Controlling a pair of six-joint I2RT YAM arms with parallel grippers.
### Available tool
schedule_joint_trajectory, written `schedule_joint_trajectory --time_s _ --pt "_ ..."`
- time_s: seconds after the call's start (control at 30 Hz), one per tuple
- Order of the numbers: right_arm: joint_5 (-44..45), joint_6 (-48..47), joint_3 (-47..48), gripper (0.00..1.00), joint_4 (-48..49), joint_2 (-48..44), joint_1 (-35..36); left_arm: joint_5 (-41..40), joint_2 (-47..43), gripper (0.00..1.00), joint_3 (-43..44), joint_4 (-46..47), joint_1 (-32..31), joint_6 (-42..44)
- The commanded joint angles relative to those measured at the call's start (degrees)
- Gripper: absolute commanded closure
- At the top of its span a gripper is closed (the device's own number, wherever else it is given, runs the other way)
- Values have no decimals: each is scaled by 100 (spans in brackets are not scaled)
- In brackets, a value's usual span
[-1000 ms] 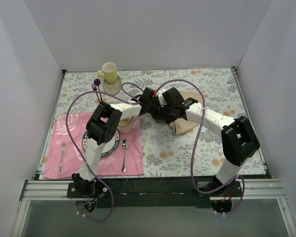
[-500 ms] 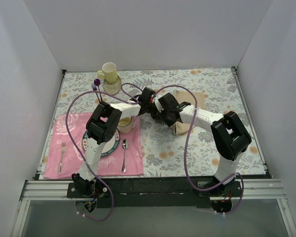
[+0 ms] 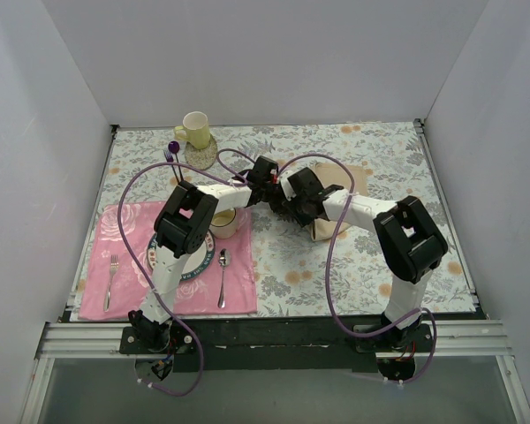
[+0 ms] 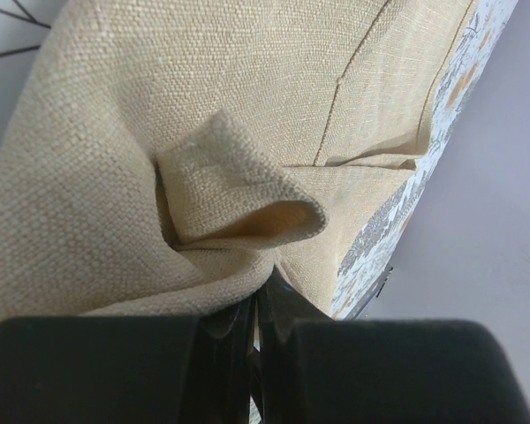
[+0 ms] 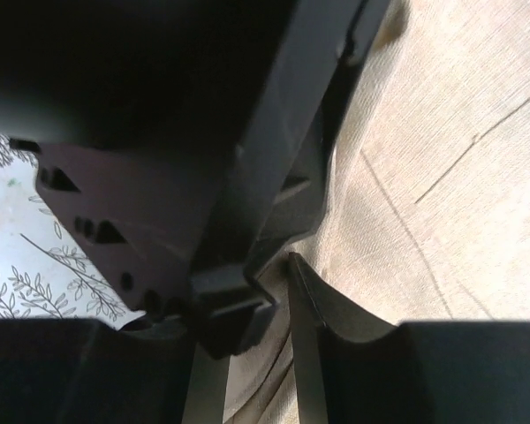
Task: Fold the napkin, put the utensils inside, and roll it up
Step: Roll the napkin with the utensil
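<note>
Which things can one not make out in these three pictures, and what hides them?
- Left wrist view: the napkin, pinched by the left tool, fills much of the frame; its outer edges are cut off.
- Right wrist view: a dark blurred part fills the upper left; whether the right tool grips the napkin is unclear.
- Top view: the right arm covers much of the napkin, so its folds are hidden; both tools' fingertips are hidden.

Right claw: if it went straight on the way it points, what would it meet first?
Probably the black body of the left claw, close ahead; the napkin lies just beside. Depth unclear.
</note>
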Motion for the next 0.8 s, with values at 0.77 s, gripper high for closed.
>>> schedule_joint_trajectory --time_s 0.77 --pt "718 954 -790 39 -1052 -1260 446 -556 378 100 -80 -813 66 319"
